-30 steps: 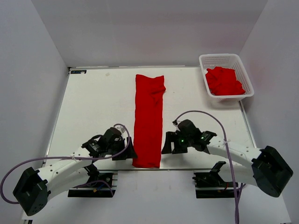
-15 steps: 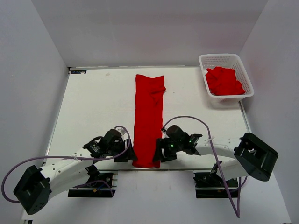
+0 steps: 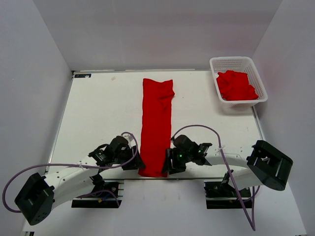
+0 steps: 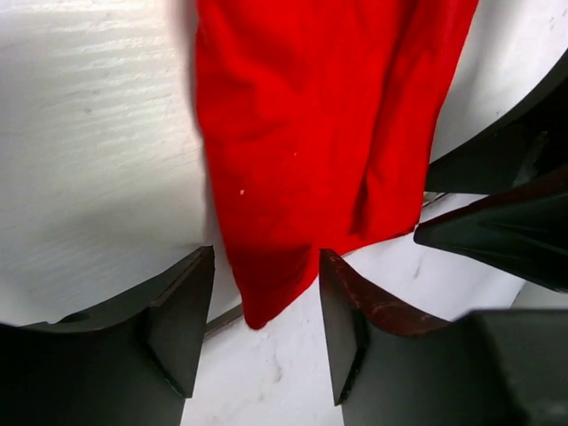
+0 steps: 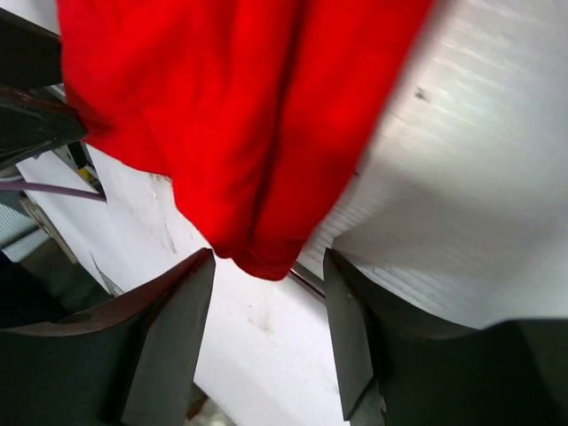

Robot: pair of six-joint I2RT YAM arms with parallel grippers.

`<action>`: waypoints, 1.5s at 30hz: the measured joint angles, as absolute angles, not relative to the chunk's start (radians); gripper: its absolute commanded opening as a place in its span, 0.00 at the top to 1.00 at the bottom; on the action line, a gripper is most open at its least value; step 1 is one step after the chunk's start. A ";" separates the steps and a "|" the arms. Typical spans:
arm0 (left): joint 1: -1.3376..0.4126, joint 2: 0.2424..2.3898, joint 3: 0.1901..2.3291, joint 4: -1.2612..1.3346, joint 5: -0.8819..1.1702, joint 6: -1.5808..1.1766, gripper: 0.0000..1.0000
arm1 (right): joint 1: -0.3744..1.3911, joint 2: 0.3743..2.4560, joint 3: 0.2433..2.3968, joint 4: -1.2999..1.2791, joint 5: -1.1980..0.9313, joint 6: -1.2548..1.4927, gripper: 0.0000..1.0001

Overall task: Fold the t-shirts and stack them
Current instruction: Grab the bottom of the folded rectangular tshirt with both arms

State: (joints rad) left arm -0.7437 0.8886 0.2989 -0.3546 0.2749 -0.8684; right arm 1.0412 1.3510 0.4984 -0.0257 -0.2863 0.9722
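Observation:
A red t-shirt (image 3: 156, 123), folded into a long narrow strip, lies down the middle of the table, its near end hanging just over the front edge. My left gripper (image 3: 135, 162) is open at the strip's near left corner; in the left wrist view the corner (image 4: 266, 284) sits between the open fingers (image 4: 182, 319). My right gripper (image 3: 170, 163) is open at the near right corner, which shows between its fingers (image 5: 355, 328) in the right wrist view (image 5: 266, 248). More red t-shirts (image 3: 236, 86) lie bunched in the basket.
A white lattice basket (image 3: 238, 62) stands at the back right corner of the table. The table's front edge (image 3: 197, 178) runs just under both grippers. Grey walls close in the sides and back.
My right gripper has moved left and toward the front edge, up to the strip's near right corner. My left gripper has shifted only slightly. The shirt has not moved.

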 measured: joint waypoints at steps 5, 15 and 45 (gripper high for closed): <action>-0.747 0.946 0.296 -0.313 0.287 -0.876 0.48 | 1.041 1.349 0.493 -0.036 -0.281 0.996 0.44; -0.753 0.979 0.274 -0.262 0.302 -0.886 0.70 | 1.038 1.433 0.504 0.010 -0.345 0.996 0.69; -0.760 1.097 0.711 -0.496 0.128 -0.700 1.00 | 1.021 1.289 0.835 -0.349 -0.037 0.791 1.00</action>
